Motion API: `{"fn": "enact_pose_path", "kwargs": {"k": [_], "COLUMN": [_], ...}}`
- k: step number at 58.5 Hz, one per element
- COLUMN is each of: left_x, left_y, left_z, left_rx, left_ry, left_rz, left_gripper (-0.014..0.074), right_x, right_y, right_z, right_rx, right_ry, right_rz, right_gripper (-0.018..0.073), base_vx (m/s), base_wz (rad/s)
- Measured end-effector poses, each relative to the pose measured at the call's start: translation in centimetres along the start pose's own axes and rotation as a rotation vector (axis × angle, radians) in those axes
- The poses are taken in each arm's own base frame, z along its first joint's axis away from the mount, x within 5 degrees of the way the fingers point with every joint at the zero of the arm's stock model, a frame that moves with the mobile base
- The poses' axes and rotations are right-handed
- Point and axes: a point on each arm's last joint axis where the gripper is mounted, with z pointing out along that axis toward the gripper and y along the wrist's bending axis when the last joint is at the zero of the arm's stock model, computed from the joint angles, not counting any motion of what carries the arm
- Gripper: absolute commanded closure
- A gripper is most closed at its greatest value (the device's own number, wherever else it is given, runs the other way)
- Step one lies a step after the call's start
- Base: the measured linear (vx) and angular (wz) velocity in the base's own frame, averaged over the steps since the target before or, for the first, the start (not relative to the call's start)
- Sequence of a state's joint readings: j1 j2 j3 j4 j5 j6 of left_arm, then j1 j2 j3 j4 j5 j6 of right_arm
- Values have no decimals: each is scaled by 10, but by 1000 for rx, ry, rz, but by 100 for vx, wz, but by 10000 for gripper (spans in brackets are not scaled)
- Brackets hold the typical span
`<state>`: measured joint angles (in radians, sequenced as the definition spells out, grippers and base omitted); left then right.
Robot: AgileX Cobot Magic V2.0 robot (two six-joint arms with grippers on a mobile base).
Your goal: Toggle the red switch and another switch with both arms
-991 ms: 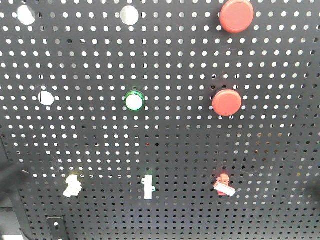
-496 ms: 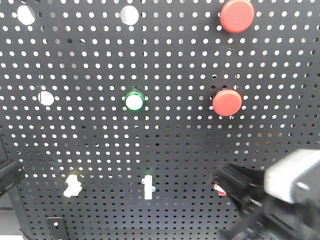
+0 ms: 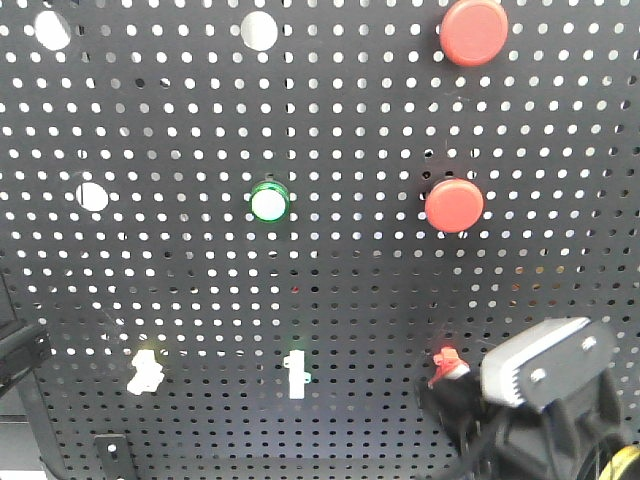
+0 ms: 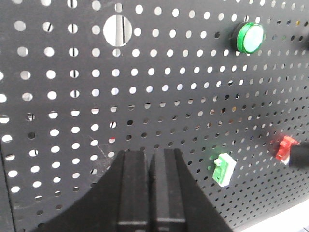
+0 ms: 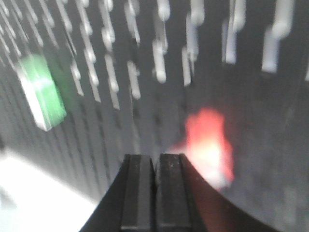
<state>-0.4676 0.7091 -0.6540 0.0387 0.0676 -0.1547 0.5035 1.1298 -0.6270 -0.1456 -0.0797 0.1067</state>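
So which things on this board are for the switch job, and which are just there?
For the job:
red switch
yellow switch
left gripper, shut
right gripper, shut, close to the red switch

Just there:
green switch
green button
upper red button
lower red button
pegboard that holds them all

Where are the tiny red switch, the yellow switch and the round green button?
red switch [image 3: 445,358]: front view, its red base.
yellow switch [image 3: 146,370]: front view, its pale body.
round green button [image 3: 268,204]: front view, its pale centre.
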Motion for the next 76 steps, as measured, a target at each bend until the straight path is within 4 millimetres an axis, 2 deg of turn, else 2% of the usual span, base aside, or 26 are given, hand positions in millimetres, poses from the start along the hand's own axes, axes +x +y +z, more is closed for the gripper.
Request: {"fn": "enact_pose_path", "kwargs": {"k": [10,31,71,76], "left_x": [0,0,0,0], "left_y": [0,0,0,1], "left_z": [0,0,0,-1], "left_rx": [0,0,-1,-9], "left_ry": [0,0,4,2], "left_rz": [0,1,2,52], "left_gripper": [594,594,594,594], "right_x": [10,-13,-13,-13], "right_y": [-1,-1,-1,-1], "right_z": [-2,-23,-23,-23], "right_rx": [13,7,7,7], "right_ry": [112,-67,-67,-67], "right_rz": [14,13,12,12], "right_gripper": [566,566,566,566], "base_vx": [0,0,0,0], "base_wz": [0,0,0,0]}}
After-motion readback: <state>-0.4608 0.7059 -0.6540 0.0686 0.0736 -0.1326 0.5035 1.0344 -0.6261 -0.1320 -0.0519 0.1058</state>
